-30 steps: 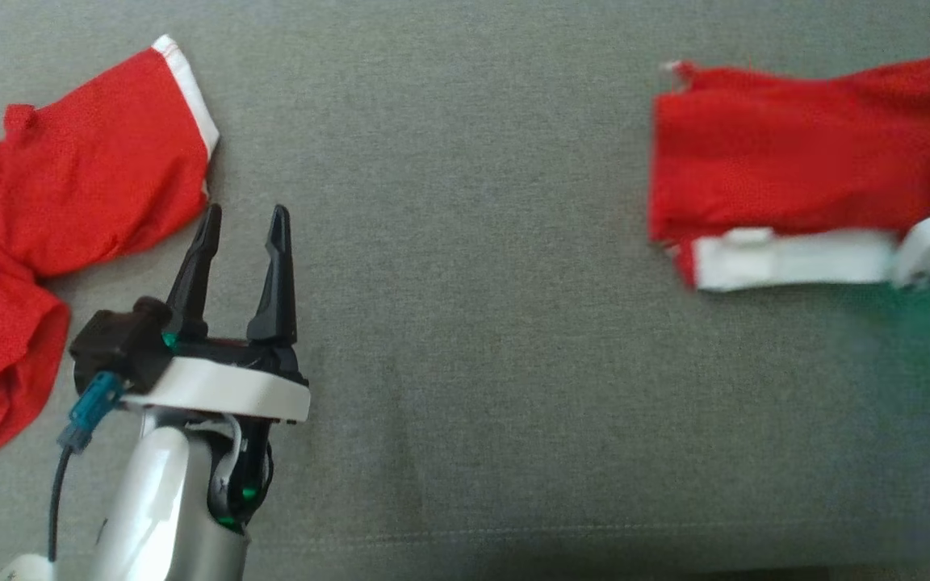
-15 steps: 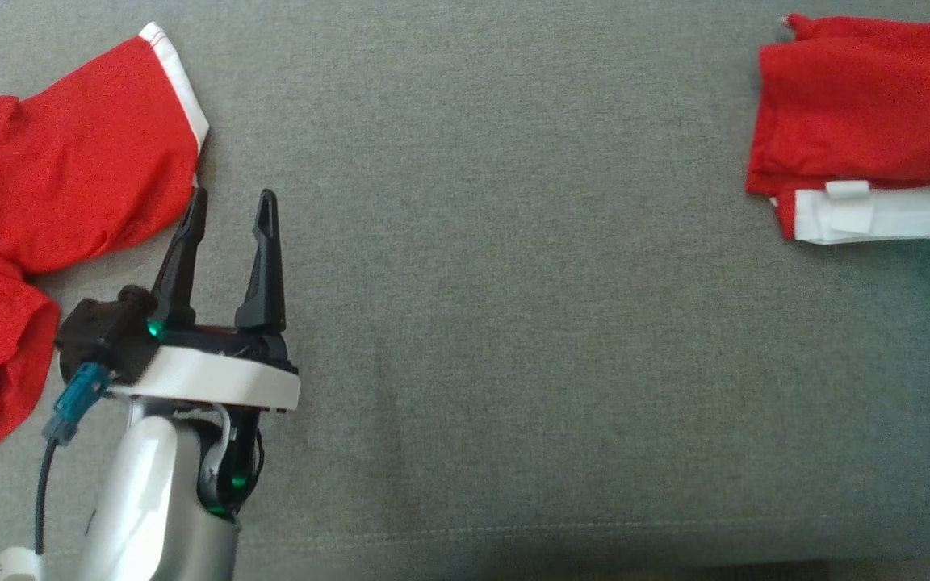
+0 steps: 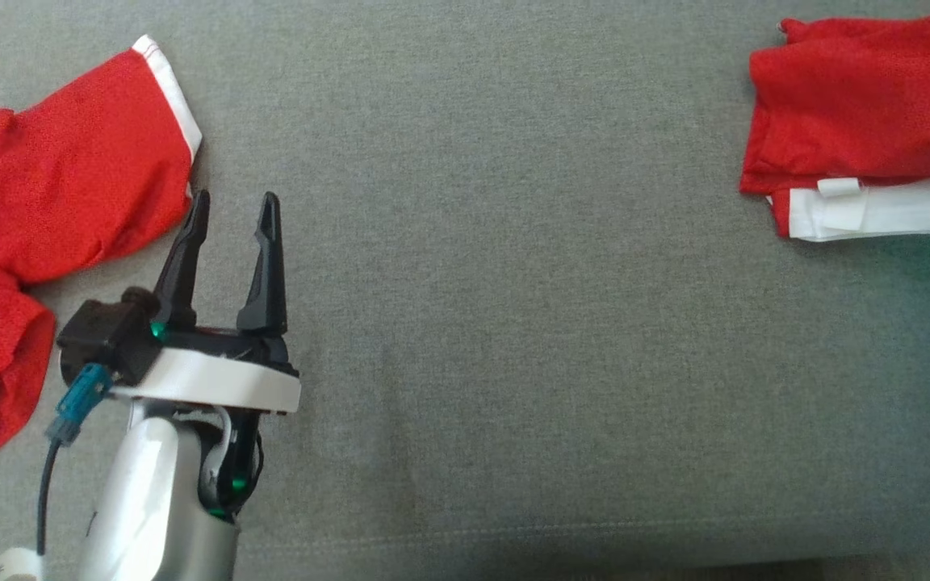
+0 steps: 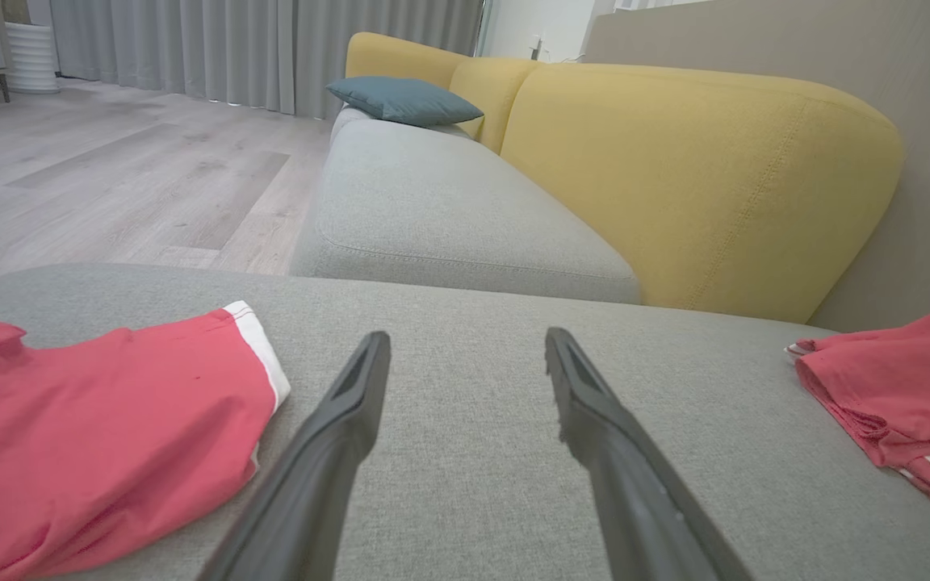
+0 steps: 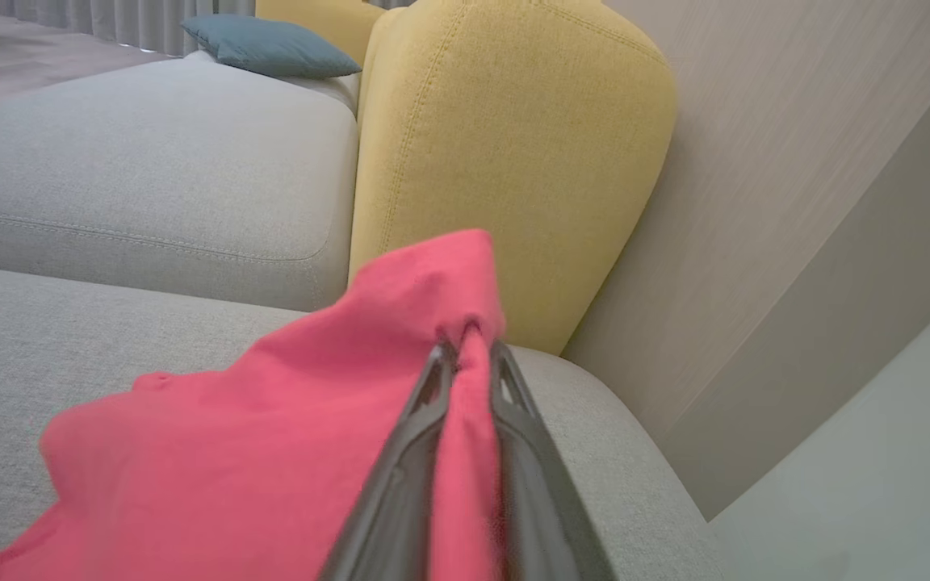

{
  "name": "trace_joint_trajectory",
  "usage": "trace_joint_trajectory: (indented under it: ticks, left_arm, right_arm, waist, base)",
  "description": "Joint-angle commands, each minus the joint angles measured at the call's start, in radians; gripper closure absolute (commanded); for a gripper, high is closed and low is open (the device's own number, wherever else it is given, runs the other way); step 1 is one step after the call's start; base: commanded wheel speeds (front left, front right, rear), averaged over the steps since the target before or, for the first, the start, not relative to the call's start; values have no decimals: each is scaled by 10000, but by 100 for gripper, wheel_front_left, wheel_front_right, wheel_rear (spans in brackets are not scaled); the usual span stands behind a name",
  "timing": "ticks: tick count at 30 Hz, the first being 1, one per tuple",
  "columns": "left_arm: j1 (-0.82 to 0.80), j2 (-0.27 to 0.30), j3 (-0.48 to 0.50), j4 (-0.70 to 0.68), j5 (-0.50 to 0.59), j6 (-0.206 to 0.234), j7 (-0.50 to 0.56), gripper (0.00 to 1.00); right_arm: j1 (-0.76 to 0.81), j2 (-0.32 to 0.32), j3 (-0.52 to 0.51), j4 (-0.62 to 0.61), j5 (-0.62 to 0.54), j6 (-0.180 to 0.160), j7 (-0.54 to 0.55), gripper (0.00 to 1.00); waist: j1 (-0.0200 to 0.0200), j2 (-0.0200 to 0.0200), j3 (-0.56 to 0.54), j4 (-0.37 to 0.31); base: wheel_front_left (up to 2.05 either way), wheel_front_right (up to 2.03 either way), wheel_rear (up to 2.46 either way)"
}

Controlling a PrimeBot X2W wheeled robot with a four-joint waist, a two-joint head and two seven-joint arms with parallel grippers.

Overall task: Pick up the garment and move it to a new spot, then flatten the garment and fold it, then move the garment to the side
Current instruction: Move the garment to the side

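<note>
Right gripper [image 5: 469, 355]: fingers pinched on a raised ridge of the folded red garment [image 3: 860, 121]. The garment lies at the far right of the grey sofa seat [image 3: 513, 323], long axis left to right, white band toward the robot. Left gripper [image 3: 235, 202]: fingers spread, empty, well apart from it, just beside an unfolded red garment [image 3: 69, 177]. The right arm is judged nearer for the sideward placement.

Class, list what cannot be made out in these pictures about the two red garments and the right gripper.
1. The folded red garment: cut off by the head view's right edge.
2. The crumpled red garment: cut off by the head view's left edge.
3. The right gripper: in the right wrist view, blurred cloth between its fingers hides how much is pinched.
</note>
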Motion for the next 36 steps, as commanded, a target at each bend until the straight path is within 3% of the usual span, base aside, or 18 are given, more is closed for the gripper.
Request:
trace_joint_trajectory:
  ticks: [1, 2, 4, 13, 17, 21, 26, 36]
  left_arm:
    - [-115, 133, 274, -255, 89, -29, -57, 0]
    - [-97, 133, 262, -231, 93, -36, -57, 0]
    - [-86, 133, 256, -197, 99, -41, -57, 0]
    - [-59, 133, 248, -113, 30, 4, -57, 0]
    - [21, 133, 232, -123, -61, 98, -57, 0]
    - [219, 133, 227, -215, -188, 268, -57, 0]
    - [437, 133, 182, -288, -274, 415, -57, 0]
    - [1320, 133, 53, -352, -416, 710, -57, 0]
  right_arm:
    - [-54, -227, 218, -400, 103, 31, 0, 27]
    - [-45, -222, 280, -403, 257, 31, -3, 8]
    - [-43, -207, 317, -409, 473, 31, -31, 0]
    - [86, 302, 620, -949, 957, 31, -504, 0]
    - [433, 1007, 1063, -1296, 1152, 31, -662, 0]
    - [1227, 2102, 1704, -1729, 1441, 31, -871, 0]
    - [2060, 2702, 2128, -2113, 1688, 31, -1034, 0]
    - [4337, 2935, 3196, -3071, 3166, 31, -1178, 0]
  waist:
    - [0, -1, -28, -9]
    - [0, -1, -59, -16]
    - [0, -1, -97, -22]
    - [0, -1, -411, -15]
    - [0, -1, -791, 0]
    - [0, -1, -1406, 7]
    - [0, -1, -1881, 38]
    - [0, -1, -2765, 69]
  base:
    - [0, 0, 0]
    - [0, 0, 0]
    - [0, 0, 0]
    - [0, 0, 0]
    - [0, 0, 0]
    - [0, 0, 0]
    - [0, 0, 0]
    - [0, 0, 0]
